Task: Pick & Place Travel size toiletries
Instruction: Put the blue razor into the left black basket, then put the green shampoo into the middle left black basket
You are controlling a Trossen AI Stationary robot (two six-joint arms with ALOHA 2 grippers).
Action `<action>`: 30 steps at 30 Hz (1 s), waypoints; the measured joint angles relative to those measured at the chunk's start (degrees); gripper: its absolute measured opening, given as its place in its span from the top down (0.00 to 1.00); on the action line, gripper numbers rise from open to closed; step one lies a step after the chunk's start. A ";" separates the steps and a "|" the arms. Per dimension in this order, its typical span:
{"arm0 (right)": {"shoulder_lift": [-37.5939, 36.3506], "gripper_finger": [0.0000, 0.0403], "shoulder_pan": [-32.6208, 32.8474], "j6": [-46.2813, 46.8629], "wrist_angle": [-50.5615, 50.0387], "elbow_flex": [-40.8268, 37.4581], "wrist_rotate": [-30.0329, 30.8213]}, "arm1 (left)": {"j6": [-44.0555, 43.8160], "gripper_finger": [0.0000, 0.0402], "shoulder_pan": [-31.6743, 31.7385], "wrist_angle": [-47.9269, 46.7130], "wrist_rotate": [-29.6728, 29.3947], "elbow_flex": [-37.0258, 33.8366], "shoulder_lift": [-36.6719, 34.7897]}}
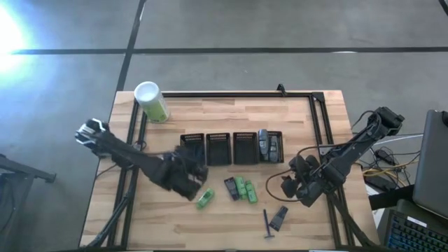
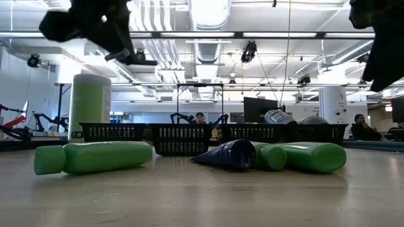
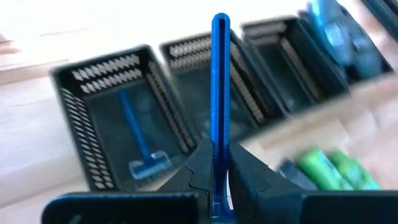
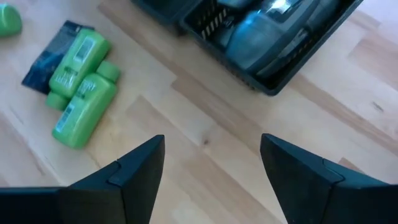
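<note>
My left gripper (image 1: 187, 173) hovers near the leftmost black mesh tray (image 1: 192, 148) and is shut on a thin blue razor (image 3: 219, 74). A second blue razor (image 3: 140, 140) lies inside that tray. The rightmost tray (image 1: 270, 145) holds grey tubes (image 4: 261, 31). On the wood lie a single green packet (image 1: 204, 199), two green packets (image 1: 243, 187) beside a dark flat packet (image 1: 229, 187), and nearer the front a razor (image 1: 267, 222) and another dark packet (image 1: 280, 217). My right gripper (image 1: 290, 183) is open above bare wood, right of the green pair (image 4: 81, 81), touching nothing. My left gripper pinches the blue razor by its handle (image 3: 219, 146), between the two fingers. The handle runs on straight past the fingertips, along the fingers, lifted clear of the table. The razor's head end is hidden behind the gripper body.
A tall green canister with a white cap (image 1: 151, 102) stands at the far left of the table. The two middle trays (image 1: 231, 148) show nothing in them. A dark rail frame (image 1: 231, 94) runs along the far edge and down both sides. Bare wood lies near the front left.
</note>
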 joint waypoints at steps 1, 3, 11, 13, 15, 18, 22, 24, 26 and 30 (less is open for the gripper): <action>0.00 0.36 -0.03 0.34 -0.16 0.00 0.36 | -0.16 0.93 1.16 1.18 0.06 -2.06 -1.40; 0.00 0.36 -0.04 0.52 -0.17 0.00 0.59 | -0.21 0.93 3.54 5.49 0.67 -6.93 -3.95; 0.00 0.31 -0.04 0.72 -0.32 0.00 0.59 | -0.23 0.93 12.61 23.97 6.93 -24.14 -8.60; 0.00 0.30 -0.04 0.74 -0.35 0.00 0.59 | -0.20 0.93 14.21 26.02 8.58 -26.34 -8.66; 0.00 0.29 -0.04 0.74 -0.36 0.00 0.59 | 0.15 0.93 15.26 27.46 10.03 -28.01 -8.51; 0.00 0.27 -0.02 0.76 -0.33 0.00 0.59 | 0.66 0.93 15.98 28.66 11.03 -29.61 -8.44; 0.02 0.25 -0.02 0.74 -0.29 0.00 0.59 | 0.82 0.86 16.11 29.07 11.05 -30.12 -8.44; 0.02 0.24 -0.02 0.70 -0.32 0.00 0.57 | 0.80 0.77 16.24 29.09 11.04 -30.18 -8.44; 0.02 0.23 0.00 0.57 -0.34 0.00 0.57 | 0.80 0.69 16.32 29.09 10.69 -30.20 -8.44; 0.02 0.22 0.00 0.19 -0.32 0.00 0.55 | 0.89 0.58 16.32 29.67 10.46 -30.00 -8.44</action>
